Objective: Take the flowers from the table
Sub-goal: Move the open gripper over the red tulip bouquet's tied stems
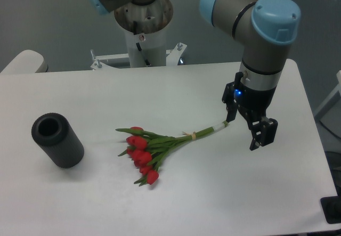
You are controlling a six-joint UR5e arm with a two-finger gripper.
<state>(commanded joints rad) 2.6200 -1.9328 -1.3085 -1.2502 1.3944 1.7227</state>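
The flowers (146,152), a small bunch of red tulips with green leaves, lie on the white table (213,188) near its middle. Their long green stems run up and right, tied by a pale band, and end at a pale tip (219,125). My gripper (243,133) hangs just right of that stem end with its jaws apart. Its left finger (230,112) is right beside the stem tip; I cannot tell whether they touch. Nothing is between the fingers.
A dark grey hollow cylinder (57,140) lies tilted on the table's left side. The arm's base (144,28) stands at the back edge. The table's right edge is close behind the gripper.
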